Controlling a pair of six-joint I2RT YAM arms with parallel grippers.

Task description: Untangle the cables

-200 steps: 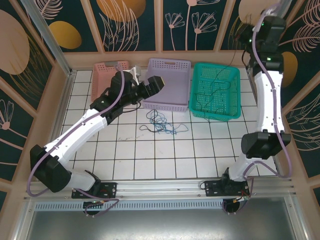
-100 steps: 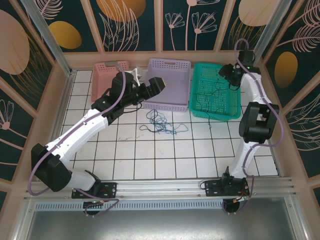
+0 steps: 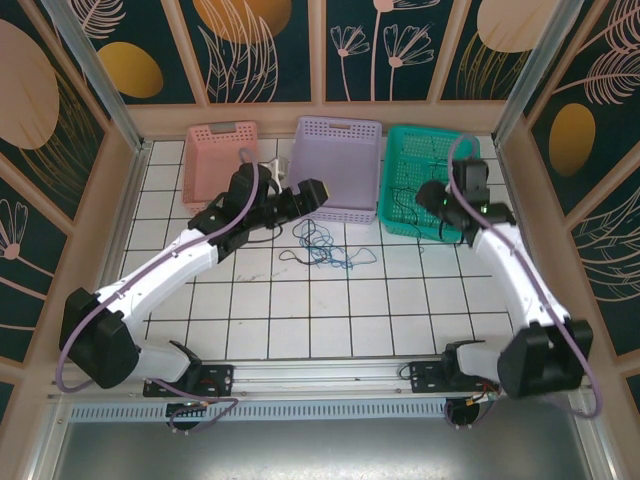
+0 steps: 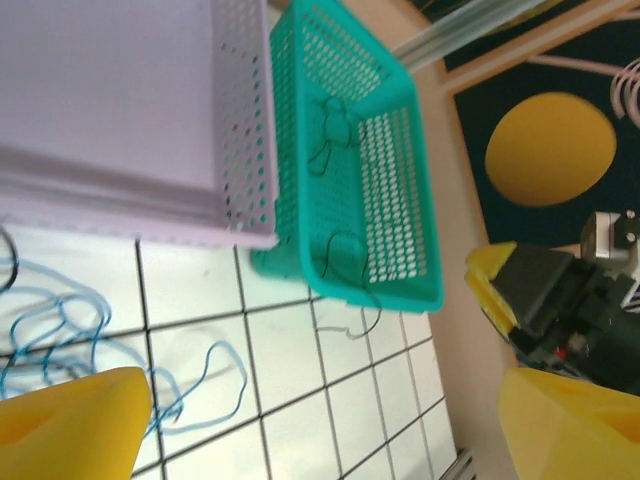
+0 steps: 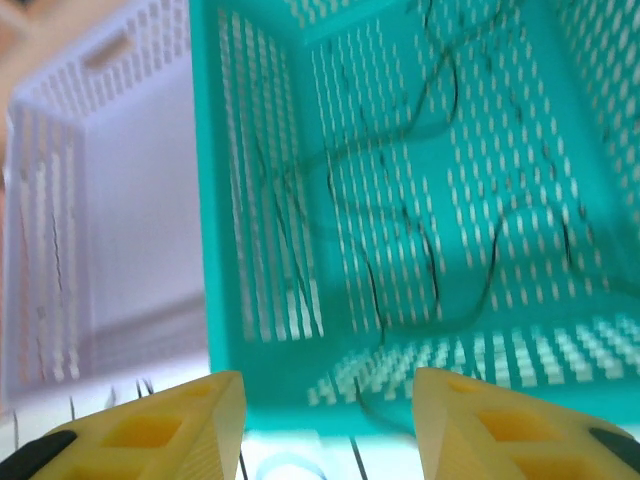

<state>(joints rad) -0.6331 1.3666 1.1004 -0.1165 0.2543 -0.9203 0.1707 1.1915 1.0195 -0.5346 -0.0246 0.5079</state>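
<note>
blue cables (image 3: 318, 246) lie in a loose tangle on the tiled table (image 3: 300, 310), just past them left gripper (image 3: 312, 190) hangs w/ jaws wide & empty by the purple basket (image 3: 352, 210), right gripper (image 3: 432, 196) w/ jaws apart & empty over the teal basket (image 3: 391, 172), black cable (image 4: 333, 118) inside it w/ one end over the near rim.

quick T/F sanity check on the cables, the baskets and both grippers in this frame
The blue cable tangle lies on the table in front of the purple basket. True.
The teal basket has no cable in it. False: a thin dark cable lies inside.
The left gripper is shut on the blue cable tangle. False: it is open and holds nothing.
The right gripper is open, facing the teal basket. True.
</note>
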